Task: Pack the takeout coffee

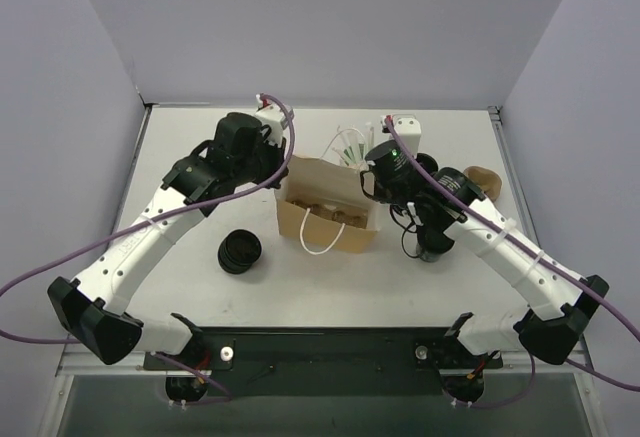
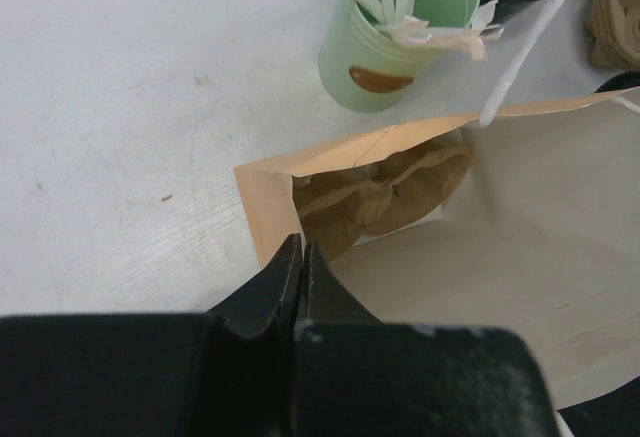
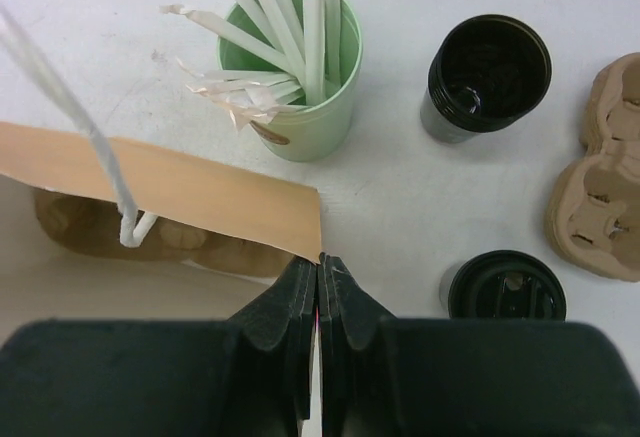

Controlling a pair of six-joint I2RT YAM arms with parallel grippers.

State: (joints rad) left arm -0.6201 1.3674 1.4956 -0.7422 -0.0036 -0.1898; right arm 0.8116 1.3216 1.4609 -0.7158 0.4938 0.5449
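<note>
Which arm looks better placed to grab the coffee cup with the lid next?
Right, probably: the lidded cup sits just beside the right gripper, while the left gripper pinches the paper bag on the side away from it.

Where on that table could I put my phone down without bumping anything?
Best is the bare near strip of the table, bordered by the paper bag, the lid stack and the arm bases. Also free: behind the bag, left of the green cup. Crowded: right of the bag, where the open black cup, lidded black cup and cardboard carrier cluster.
</note>
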